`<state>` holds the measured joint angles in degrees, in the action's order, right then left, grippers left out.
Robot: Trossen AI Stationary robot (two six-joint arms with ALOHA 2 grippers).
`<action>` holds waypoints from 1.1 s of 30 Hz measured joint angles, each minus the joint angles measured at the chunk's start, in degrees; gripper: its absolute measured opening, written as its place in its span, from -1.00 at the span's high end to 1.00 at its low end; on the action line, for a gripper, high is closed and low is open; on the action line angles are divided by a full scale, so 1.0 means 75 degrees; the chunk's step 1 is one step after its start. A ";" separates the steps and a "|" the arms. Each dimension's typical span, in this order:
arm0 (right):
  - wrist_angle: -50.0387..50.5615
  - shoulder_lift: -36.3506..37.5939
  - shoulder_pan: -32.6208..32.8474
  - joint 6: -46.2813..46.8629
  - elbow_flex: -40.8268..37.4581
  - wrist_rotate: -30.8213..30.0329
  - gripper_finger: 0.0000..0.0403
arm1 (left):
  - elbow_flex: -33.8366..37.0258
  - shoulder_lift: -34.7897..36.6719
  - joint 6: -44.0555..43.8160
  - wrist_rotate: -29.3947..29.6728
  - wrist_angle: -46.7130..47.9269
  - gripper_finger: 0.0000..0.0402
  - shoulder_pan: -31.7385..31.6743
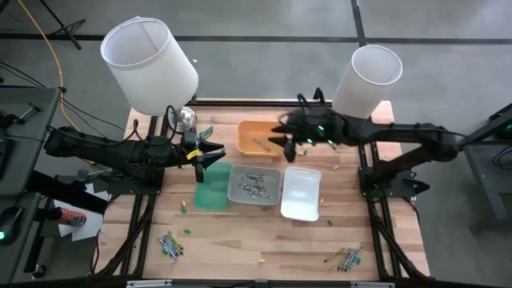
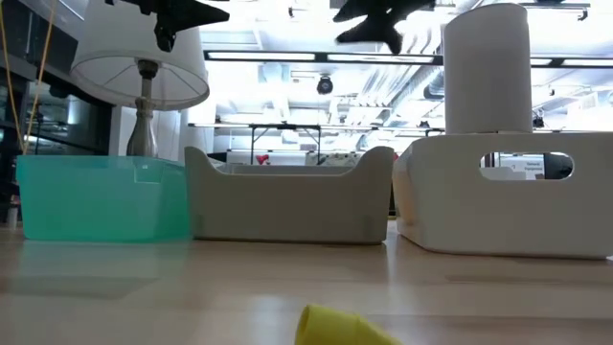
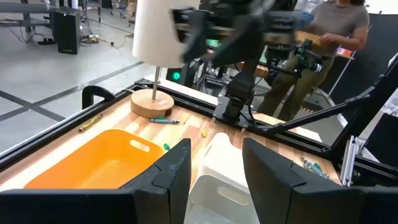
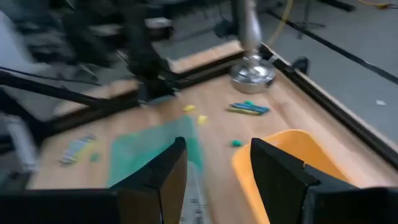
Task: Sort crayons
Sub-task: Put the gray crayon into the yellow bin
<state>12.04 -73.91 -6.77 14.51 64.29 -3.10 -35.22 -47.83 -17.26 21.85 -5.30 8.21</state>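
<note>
Crayons lie in several places. A heap is in the grey tray (image 1: pixel 254 186) and one is in the orange tray (image 1: pixel 260 145). Loose bunches rest on the table near its front edge, left (image 1: pixel 170 245) and right (image 1: pixel 346 258). A few more lie by the silver lamp base (image 4: pixel 247 109). My left gripper (image 1: pixel 214 152) hovers open above the green tray (image 1: pixel 210 198), holding nothing. My right gripper (image 1: pixel 282 138) is open and raised over the orange tray's right end, also with nothing between its fingers. Both grippers hang high in the low view.
The white tray (image 1: pixel 301 200) stands right of the grey one. Two lamps with white shades (image 1: pixel 150 64) (image 1: pixel 366 78) stand at the back corners. Single crayon bits lie scattered on the wood (image 2: pixel 335 328). A person (image 3: pixel 336 25) stands beyond the table's right side.
</note>
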 joint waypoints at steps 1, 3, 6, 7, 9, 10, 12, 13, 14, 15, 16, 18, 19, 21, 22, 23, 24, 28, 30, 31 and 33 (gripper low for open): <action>-0.0160 0.0243 0.0195 0.0157 -0.0247 -0.0072 0.16 | 0.0000 0.0000 0.0044 0.0000 0.0000 0.35 0.0000; -0.0643 0.0659 0.0577 0.0439 -0.0723 -0.0255 0.16 | 0.0000 0.0000 0.0203 0.0000 -0.0003 0.35 0.0000; -0.1346 0.1109 0.1096 0.0786 -0.1385 -0.0572 0.16 | 0.0000 0.0000 0.0324 0.0001 -0.0017 0.35 0.0000; -0.1557 0.1216 0.1237 0.0883 -0.1561 -0.0647 0.16 | 0.0000 0.0000 0.0324 0.0003 -0.0018 0.35 0.0000; -0.1823 0.1377 0.1460 0.1145 -0.1850 -0.0757 0.16 | 0.0000 -0.0003 0.0327 0.0003 -0.0017 0.35 0.0000; -0.1865 0.1417 0.1544 0.1269 -0.1928 -0.0787 0.16 | 0.0000 -0.0006 0.0327 0.0003 -0.0020 0.35 0.0000; -0.1861 0.1435 0.1662 0.1531 -0.2001 -0.0784 0.16 | 0.0000 -0.0009 0.0330 0.0003 -0.0017 0.35 0.0000; -0.1861 0.1435 0.1706 0.1631 -0.2009 -0.0783 0.16 | 0.0000 -0.0009 0.0332 0.0003 -0.0017 0.35 0.0001; -0.1867 0.1435 0.1746 0.1660 -0.2011 -0.0783 0.16 | 0.0000 -0.0010 0.0333 0.0003 -0.0017 0.35 0.0003; -0.1880 0.1423 0.1775 0.1663 -0.2011 -0.0783 0.16 | 0.0000 -0.0019 0.0333 0.0004 -0.0019 0.35 0.0003; -0.1877 0.1415 0.1781 0.1663 -0.2011 -0.0780 0.16 | 0.0000 -0.0023 0.0333 0.0003 -0.0016 0.35 0.0002; -0.1868 0.1411 0.1776 0.1666 -0.2011 -0.0777 0.16 | 0.0000 -0.0023 0.0333 0.0003 -0.0009 0.35 0.0000; -0.1874 0.1411 0.1775 0.1666 -0.2011 -0.0780 0.16 | 0.0000 -0.0023 0.0333 0.0003 -0.0009 0.35 0.0003; -0.1871 0.1411 0.1756 0.1666 -0.2011 -0.0780 0.16 | 0.0000 -0.0023 0.0332 0.0003 -0.0006 0.35 0.0001; -0.1871 0.1411 0.1752 0.1666 -0.2011 -0.0780 0.16 | 0.0000 -0.0023 0.0333 0.0003 -0.0009 0.35 0.0000; -0.1872 0.1411 0.1752 0.1666 -0.2011 -0.0780 0.16 | 0.0000 -0.0023 0.0333 0.0003 -0.0009 0.35 0.0003; -0.1872 0.1411 0.1752 0.1665 -0.2011 -0.0780 0.16 | 0.0000 -0.0023 0.0332 0.0003 -0.0006 0.35 0.0002; -0.1871 0.1411 0.1752 0.1628 -0.2011 -0.0777 0.16 | 0.0000 -0.0023 0.0277 -0.0008 0.0017 0.35 0.0000; -0.1872 0.1411 0.1752 0.1625 -0.2011 -0.0777 0.16 | -0.0070 -0.0023 -0.0022 -0.0032 0.0271 0.35 0.0000; -0.1872 0.1411 0.1752 0.1620 -0.2011 -0.0777 0.16 | -0.0209 -0.0029 -0.0205 -0.0049 0.0659 0.35 0.0003; -0.1871 0.1411 0.1752 0.1609 -0.2011 -0.0777 0.16 | -0.0669 -0.0076 -0.0494 -0.0351 0.1775 0.35 0.0034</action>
<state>-1.99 -63.33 6.37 26.58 49.21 -8.93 -40.24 -48.40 -20.97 19.21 8.02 8.46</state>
